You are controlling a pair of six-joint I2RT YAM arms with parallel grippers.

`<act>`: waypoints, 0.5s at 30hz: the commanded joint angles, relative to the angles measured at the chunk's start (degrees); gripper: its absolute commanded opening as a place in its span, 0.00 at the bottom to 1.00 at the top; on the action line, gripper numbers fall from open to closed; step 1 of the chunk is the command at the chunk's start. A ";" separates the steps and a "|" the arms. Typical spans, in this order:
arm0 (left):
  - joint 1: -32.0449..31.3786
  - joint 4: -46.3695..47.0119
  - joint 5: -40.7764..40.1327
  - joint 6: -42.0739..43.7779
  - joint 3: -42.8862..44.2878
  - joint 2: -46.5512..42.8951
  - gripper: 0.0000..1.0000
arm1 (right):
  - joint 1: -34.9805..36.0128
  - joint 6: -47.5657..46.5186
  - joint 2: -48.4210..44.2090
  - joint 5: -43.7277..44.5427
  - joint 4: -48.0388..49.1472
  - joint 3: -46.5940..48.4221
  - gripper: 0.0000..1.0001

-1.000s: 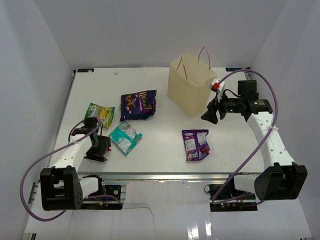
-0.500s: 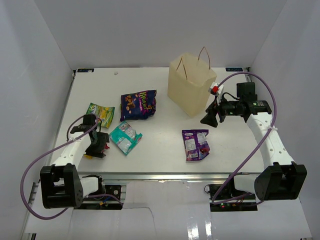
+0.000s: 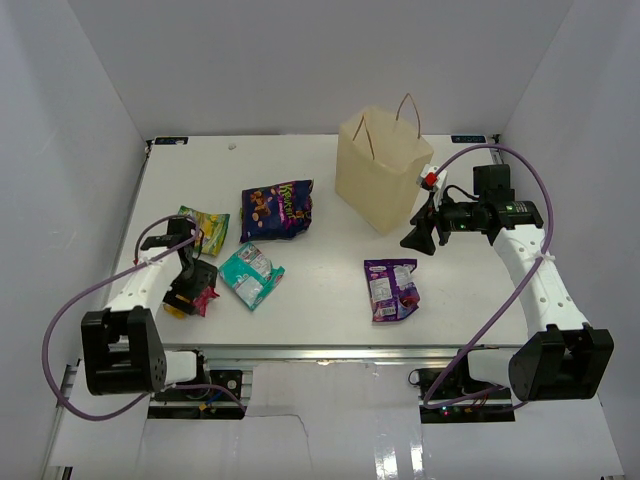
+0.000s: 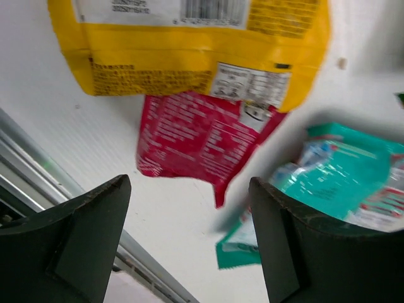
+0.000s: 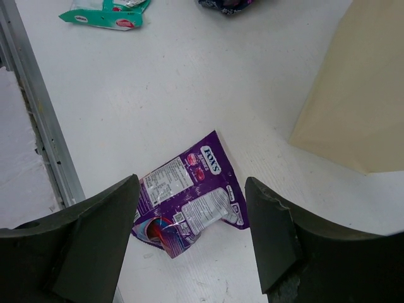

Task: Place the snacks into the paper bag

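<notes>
The tan paper bag (image 3: 385, 180) stands upright at the back right, and its side shows in the right wrist view (image 5: 360, 95). My right gripper (image 3: 418, 238) is open and empty beside the bag, above a small purple packet (image 3: 392, 288) that lies between its fingers in its wrist view (image 5: 189, 205). My left gripper (image 3: 192, 283) is open and empty over a red packet (image 4: 202, 139) and a yellow packet (image 4: 189, 44). The red packet (image 3: 207, 297) peeks out beside it. A teal packet (image 3: 250, 275), a large purple packet (image 3: 277, 209) and a green-yellow packet (image 3: 203, 226) lie on the table. No brown candy shows.
The metal rail at the table's front edge runs close below my left gripper (image 4: 38, 170) and shows at the left of the right wrist view (image 5: 38, 113). White walls enclose the table on three sides.
My left gripper has turned slightly over the red and yellow packets, which now show beside it. My right gripper has shifted slightly left and stays open.
</notes>
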 commanded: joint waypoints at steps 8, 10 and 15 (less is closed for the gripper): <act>0.24 0.91 -4.05 8.38 4.78 12.17 0.82 | -0.03 0.44 -1.85 -3.61 -0.02 -0.76 0.74; 0.24 1.97 -3.00 9.62 5.39 13.76 0.81 | -0.03 0.70 -2.03 -3.96 0.15 -1.20 0.74; 0.24 3.99 -1.59 12.70 4.78 15.97 0.72 | -0.03 0.88 -2.47 -4.66 0.07 -1.55 0.74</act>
